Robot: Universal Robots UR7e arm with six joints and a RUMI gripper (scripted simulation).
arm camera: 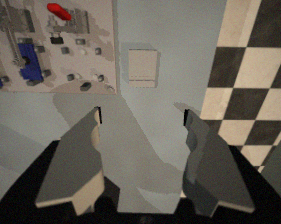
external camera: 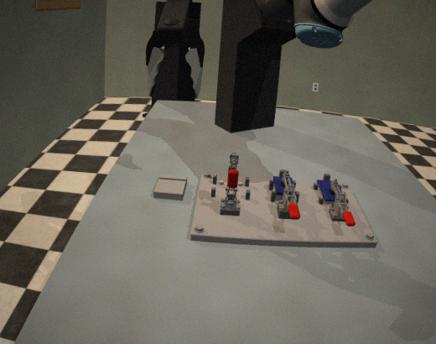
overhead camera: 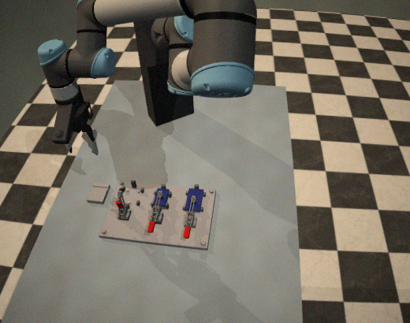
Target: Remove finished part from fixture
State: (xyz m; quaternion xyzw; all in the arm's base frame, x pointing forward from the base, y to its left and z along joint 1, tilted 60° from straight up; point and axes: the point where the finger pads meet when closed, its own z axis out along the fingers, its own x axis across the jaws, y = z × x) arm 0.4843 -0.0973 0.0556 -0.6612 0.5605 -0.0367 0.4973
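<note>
Exterior view: the gripper (external camera: 174, 56) hangs high over the far left corner of the worktop (external camera: 115, 273), its jaws apart with nothing between them. The finished part (external camera: 170, 187), a flat grey slab, lies on the worktop just beside the fixture plate's (external camera: 257, 235) left edge. That plate's left clamp (external camera: 232, 178) stands with its red handle upright. Both blue blanks (external camera: 280, 183) sit under their lowered clamps.
</note>
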